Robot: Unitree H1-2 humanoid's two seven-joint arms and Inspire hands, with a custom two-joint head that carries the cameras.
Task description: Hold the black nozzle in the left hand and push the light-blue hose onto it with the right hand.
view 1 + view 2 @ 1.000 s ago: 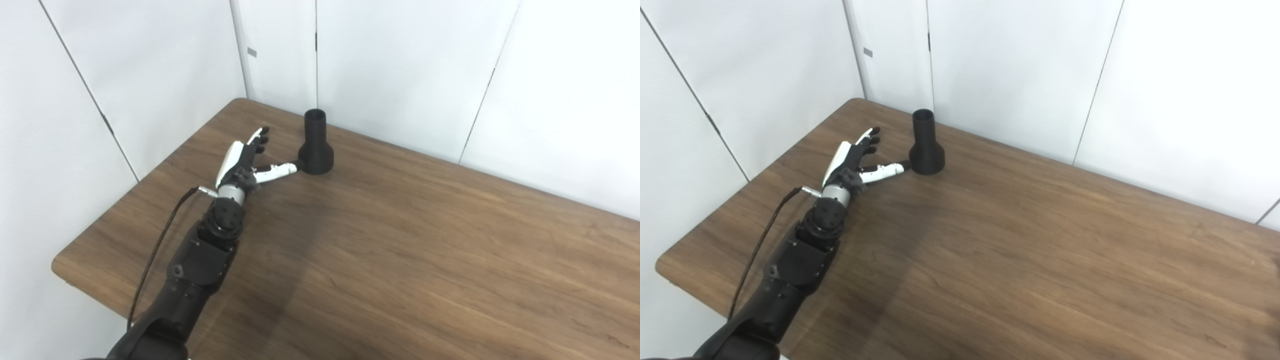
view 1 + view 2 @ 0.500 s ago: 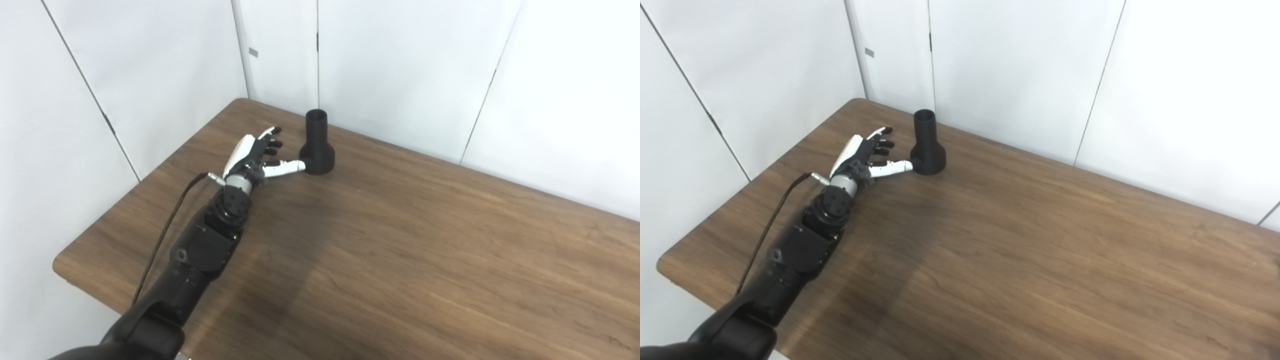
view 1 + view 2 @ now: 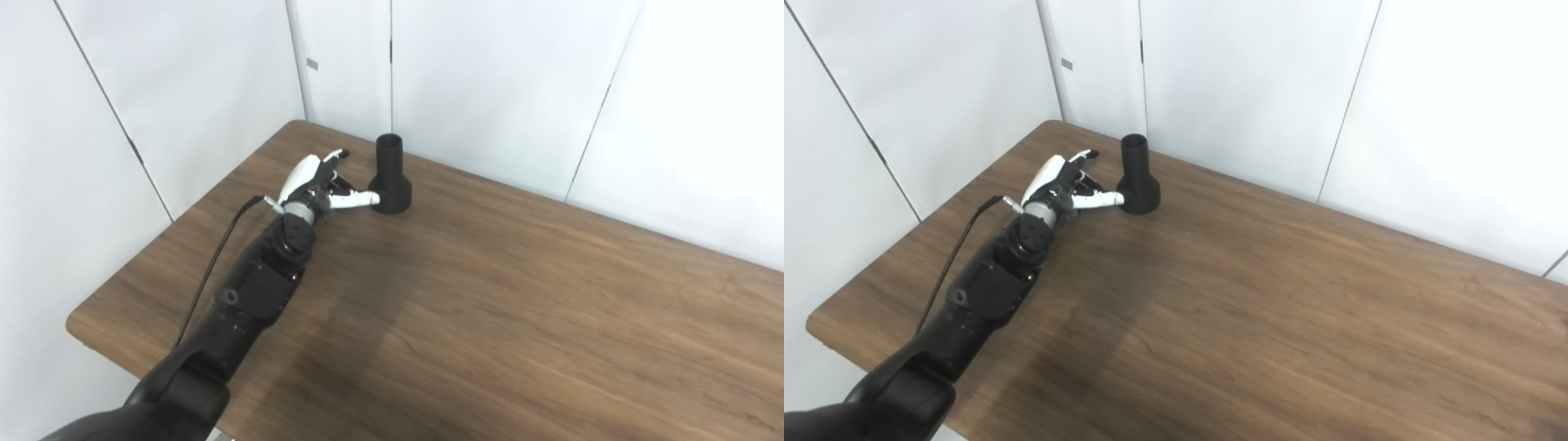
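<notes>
The left hand (image 3: 315,184) lies low over the table (image 3: 490,294) near its far left corner, palm turned inward, fingers (image 3: 337,156) spread apart and holding nothing. Its thumb (image 3: 358,198) reaches out to the flared base of the black nozzle (image 3: 390,177); the tip looks to be touching the base or just short of it, and the pictures do not settle which. The other fingers stand beside the nozzle's narrow neck, apart from it.

The nozzle stands upright on its wide base, open narrow end up, close to the table's far edge and just in from the far left corner. Nothing encloses it.

Behind the hand, the dark forearm (image 3: 257,294) runs back toward the table's near left edge, with a thin black cable (image 3: 211,269) looping along its outer side from a small metal plug at the wrist.

No readable writing, brand or label shows on the hand, the arm or the nozzle. 1 small grey tag (image 3: 312,64) sits on the white wall panels (image 3: 502,92) behind the table, too small to read.

The right hand and the light-blue hose do not appear in either view. The wood-grain surface between the nozzle and the right edge carries only a broad shadow.
</notes>
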